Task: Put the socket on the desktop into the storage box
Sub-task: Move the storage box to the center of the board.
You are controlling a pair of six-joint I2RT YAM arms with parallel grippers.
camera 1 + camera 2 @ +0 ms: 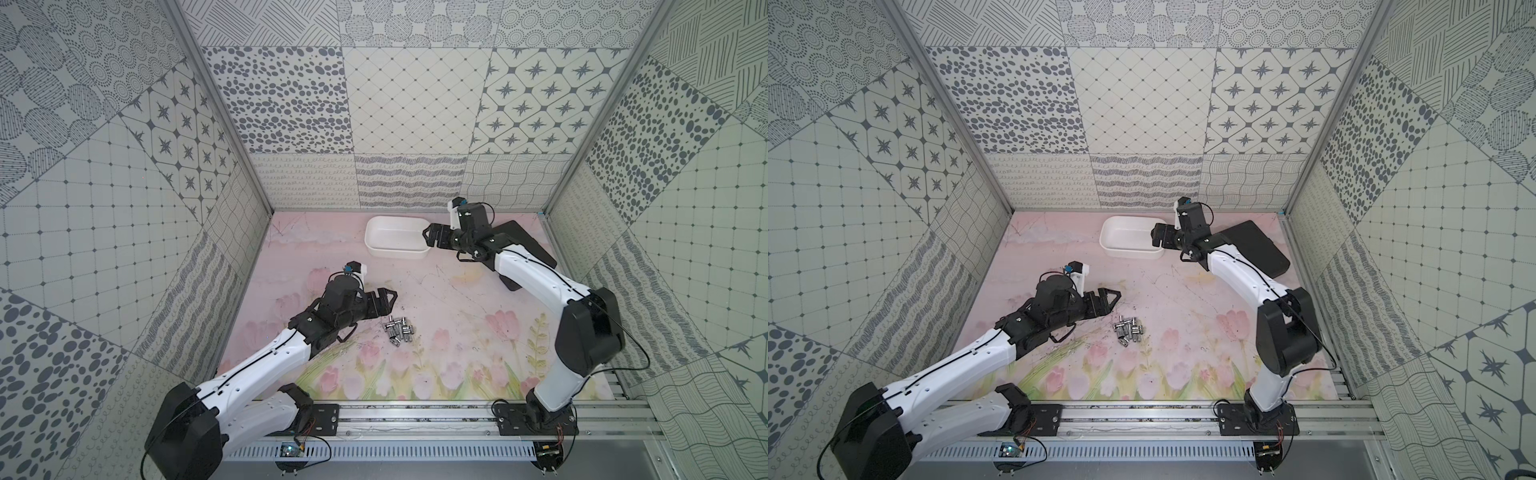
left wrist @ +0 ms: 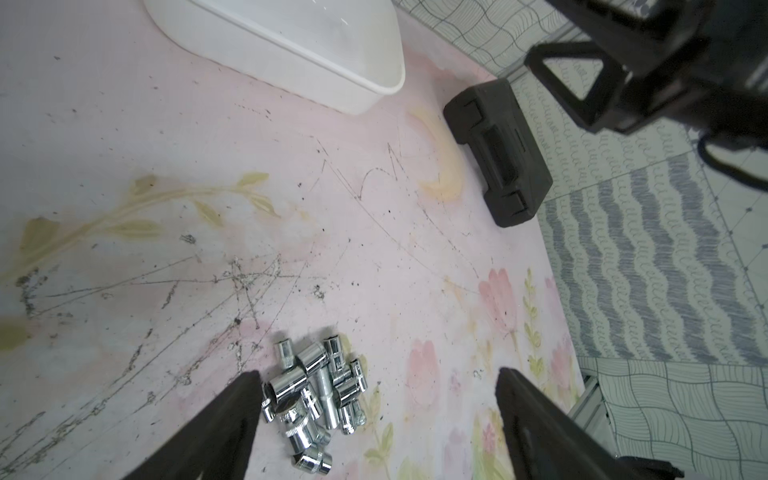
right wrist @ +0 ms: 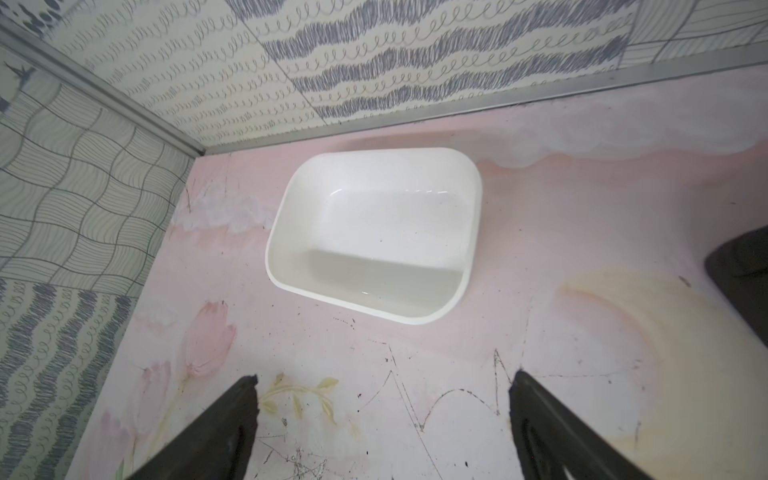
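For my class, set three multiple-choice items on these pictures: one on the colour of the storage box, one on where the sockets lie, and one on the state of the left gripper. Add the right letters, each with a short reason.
1. What colour is the storage box?
A white
B black
C blue

2. Where do the sockets lie?
A in the storage box
B in a pile on the desktop, close by the left gripper
C on the black case

3. In what state is the left gripper?
A open, holding nothing
B shut on a socket
C shut and empty

Answers:
1 A, its walls are white in both top views.
2 B, the pile sits on the floral desktop, and the right wrist view shows the box empty.
3 A, the left wrist view shows its jaws wide apart, gripping nothing.
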